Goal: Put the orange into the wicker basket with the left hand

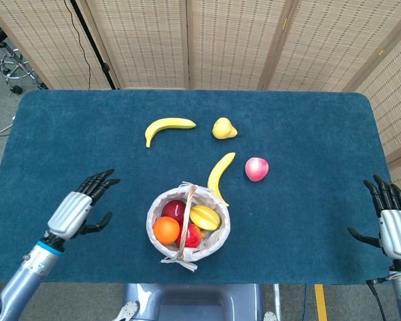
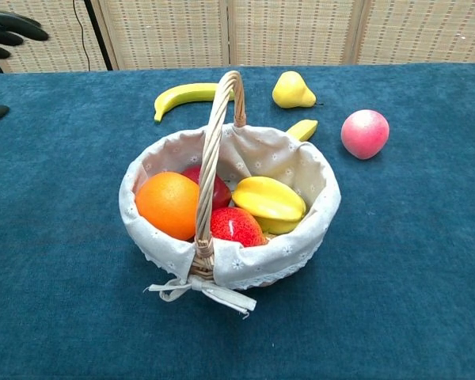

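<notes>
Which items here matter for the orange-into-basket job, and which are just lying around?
Job: orange, in the wicker basket; left hand.
Lying about: two bananas, pear, pink peach; right hand idle.

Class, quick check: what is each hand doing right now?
Left hand: open, holding nothing.
Right hand: open, holding nothing.

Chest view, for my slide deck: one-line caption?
Orange resting inside the wicker basket beside other fruit, left hand off to the side.
</notes>
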Controlling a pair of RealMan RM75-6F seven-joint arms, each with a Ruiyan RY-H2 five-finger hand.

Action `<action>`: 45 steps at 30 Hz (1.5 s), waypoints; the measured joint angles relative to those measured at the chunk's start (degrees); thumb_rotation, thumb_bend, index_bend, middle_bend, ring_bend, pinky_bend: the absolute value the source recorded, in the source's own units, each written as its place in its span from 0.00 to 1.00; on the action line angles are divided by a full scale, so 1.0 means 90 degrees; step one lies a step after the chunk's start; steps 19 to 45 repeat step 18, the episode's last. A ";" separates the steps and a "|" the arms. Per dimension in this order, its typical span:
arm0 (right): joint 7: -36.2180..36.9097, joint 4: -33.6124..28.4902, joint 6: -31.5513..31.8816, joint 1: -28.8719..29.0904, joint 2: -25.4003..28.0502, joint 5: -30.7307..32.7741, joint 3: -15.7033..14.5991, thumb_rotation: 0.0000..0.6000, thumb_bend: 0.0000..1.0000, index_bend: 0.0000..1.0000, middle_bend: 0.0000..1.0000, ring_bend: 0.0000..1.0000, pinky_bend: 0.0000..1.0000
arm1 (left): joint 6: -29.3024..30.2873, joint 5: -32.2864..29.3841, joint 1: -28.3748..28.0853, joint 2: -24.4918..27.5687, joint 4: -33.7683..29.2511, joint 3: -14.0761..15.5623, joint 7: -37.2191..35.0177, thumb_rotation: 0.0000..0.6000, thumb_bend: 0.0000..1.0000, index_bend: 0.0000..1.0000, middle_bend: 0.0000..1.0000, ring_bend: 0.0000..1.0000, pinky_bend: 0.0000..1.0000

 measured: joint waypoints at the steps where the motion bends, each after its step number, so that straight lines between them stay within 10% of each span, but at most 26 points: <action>1: -0.0026 -0.0007 -0.0007 0.0008 -0.0008 -0.0018 -0.0009 1.00 0.00 0.05 0.00 0.00 0.00 | 0.0193 -0.0006 0.0127 -0.0024 0.0075 0.0000 0.0143 1.00 0.43 0.12 0.02 0.02 0.06; 45: -0.0524 0.0095 0.0221 0.0057 -0.0233 -0.0254 -0.0025 1.00 0.00 0.05 0.00 0.00 0.00 | 0.1066 -0.0425 0.0981 -0.0304 0.1157 -0.0083 0.0818 1.00 0.42 0.03 0.00 0.00 0.00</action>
